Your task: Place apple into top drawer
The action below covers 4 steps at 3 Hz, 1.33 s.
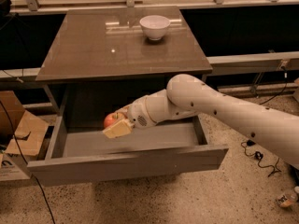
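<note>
Single high view, looking down and forward over an open drawer.

Set above and in front of the wide shallow grey top drawer point(131, 164), tilted down, facing the brown rectangular tabletop point(93, 50) with the small white bowl point(154, 26) near its far edge; close enough to fill most of the width with table and drawer, speckled floor point(163, 202) along the bottom. From the right edge, a white arm point(233, 113) reaching in, its two-finger gripper point(114, 123) near centre, low over the drawer's left half, clasping the round red-orange apple point(110, 119).
</note>
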Each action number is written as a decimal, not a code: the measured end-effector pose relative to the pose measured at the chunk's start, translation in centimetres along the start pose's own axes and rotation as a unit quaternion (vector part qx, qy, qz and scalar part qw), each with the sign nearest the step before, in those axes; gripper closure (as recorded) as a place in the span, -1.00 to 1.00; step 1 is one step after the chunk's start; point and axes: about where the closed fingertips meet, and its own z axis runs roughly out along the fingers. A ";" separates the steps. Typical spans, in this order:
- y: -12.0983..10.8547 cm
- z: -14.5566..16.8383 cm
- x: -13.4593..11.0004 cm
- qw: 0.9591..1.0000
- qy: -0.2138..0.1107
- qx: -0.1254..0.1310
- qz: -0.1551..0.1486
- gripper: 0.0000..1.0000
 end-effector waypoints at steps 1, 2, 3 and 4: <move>-1.0 0.1 2.1 1.000 0.015 0.012 0.011 1.00; -2.3 -0.4 4.9 0.999 0.030 0.027 0.023 1.00; -3.6 -1.5 7.7 0.998 0.038 0.040 0.033 1.00; -5.3 -2.5 9.7 0.997 0.040 0.050 0.038 0.65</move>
